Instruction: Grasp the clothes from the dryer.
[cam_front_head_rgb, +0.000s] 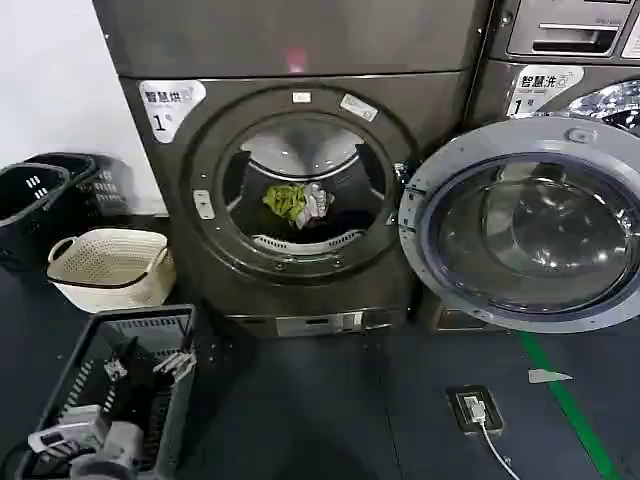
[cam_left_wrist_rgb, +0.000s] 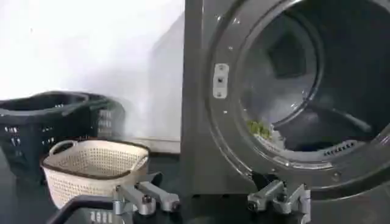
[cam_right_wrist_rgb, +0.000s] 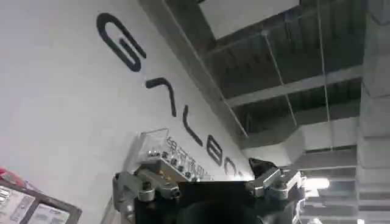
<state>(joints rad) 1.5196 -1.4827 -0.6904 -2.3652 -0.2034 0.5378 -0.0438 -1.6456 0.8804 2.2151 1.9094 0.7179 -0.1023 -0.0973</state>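
My left tool (cam_left_wrist_rgb: 210, 202), fingers spread, hangs low before the dark grey front-loading dryer (cam_front_head_rgb: 180, 200). The yellow-green and white clothes (cam_front_head_rgb: 297, 203) lie deep in its drum; I risk clipping the porthole rim. Right tool (cam_right_wrist_rgb: 207, 185), spread, points upward.

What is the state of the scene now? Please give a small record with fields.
dryer: door open, swung to the robot's right
clothes: small yellow-green and white bundle lying low in the drum
left pincer: open, low in front of the dryer, outside the drum
right pincer: open, pointed up toward wall and ceiling, away from the dryer
baskets: cream basket left of the dryer
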